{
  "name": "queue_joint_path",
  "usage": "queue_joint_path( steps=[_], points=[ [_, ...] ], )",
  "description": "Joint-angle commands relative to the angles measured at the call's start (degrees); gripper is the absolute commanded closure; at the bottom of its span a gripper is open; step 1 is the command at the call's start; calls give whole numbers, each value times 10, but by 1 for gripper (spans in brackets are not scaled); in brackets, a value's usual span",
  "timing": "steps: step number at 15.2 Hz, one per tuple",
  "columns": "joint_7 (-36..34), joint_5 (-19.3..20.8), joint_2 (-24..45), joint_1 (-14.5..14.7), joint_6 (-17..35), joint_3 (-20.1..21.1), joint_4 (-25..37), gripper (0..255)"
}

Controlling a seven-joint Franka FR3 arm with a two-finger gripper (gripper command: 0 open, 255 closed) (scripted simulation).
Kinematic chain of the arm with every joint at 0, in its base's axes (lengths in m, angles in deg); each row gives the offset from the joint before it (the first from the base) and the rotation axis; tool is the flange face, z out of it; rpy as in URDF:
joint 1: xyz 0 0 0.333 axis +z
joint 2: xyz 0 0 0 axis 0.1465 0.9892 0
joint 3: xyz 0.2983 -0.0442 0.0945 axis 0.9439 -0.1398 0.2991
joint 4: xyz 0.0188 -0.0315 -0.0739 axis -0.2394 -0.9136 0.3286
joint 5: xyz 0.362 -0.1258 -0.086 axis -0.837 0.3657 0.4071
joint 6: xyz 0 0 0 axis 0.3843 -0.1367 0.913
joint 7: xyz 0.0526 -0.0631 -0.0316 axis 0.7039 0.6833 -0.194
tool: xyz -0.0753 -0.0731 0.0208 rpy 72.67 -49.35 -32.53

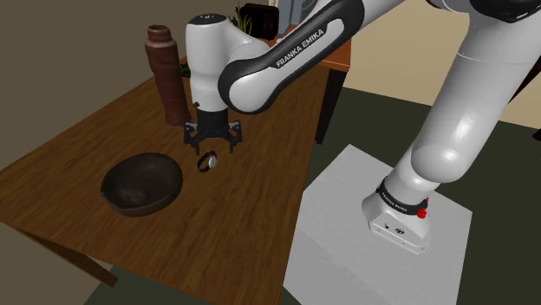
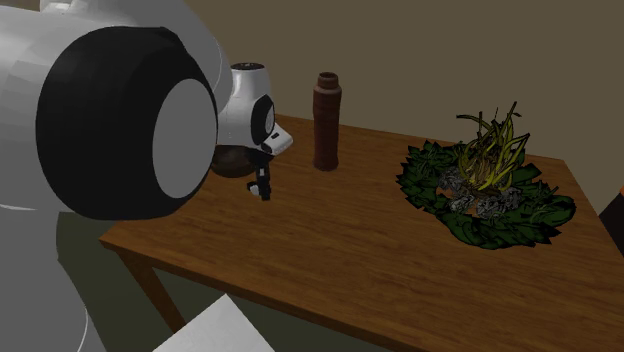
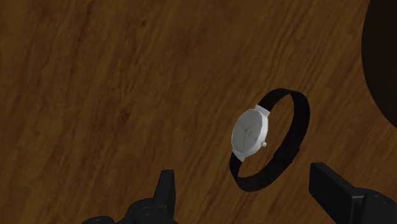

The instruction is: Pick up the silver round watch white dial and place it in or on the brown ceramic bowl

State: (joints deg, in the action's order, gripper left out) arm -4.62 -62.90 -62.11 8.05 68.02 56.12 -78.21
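Note:
A watch (image 3: 251,133) with a silver round case, pale dial and black strap lies on the wooden table (image 1: 251,208), standing on its strap's edge. My gripper (image 3: 248,191) hovers just above it, open, its fingers (image 3: 167,191) apart and touching nothing. In the shoulder view the watch (image 1: 207,161) sits just below the gripper (image 1: 212,144). The dark brown bowl (image 1: 143,184) rests a short way towards that view's left of the watch; its rim (image 3: 382,63) shows beside the watch in the wrist view. In the second exterior view the gripper (image 2: 262,186) hangs low over the table.
A tall brown vase (image 1: 167,74) stands behind the gripper, also seen as the vase (image 2: 327,120) in the second exterior view. A wreath of green leaves with dry stems (image 2: 485,185) lies at the table's far end. The white stand (image 1: 381,234) sits beside the table.

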Motion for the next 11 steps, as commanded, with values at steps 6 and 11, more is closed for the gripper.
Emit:
queue_joint_path(
  steps=[6,11],
  points=[
    [-1,2,1,0,3,0,-2,0],
    [-1,2,1,0,3,0,-2,255]
  ],
)
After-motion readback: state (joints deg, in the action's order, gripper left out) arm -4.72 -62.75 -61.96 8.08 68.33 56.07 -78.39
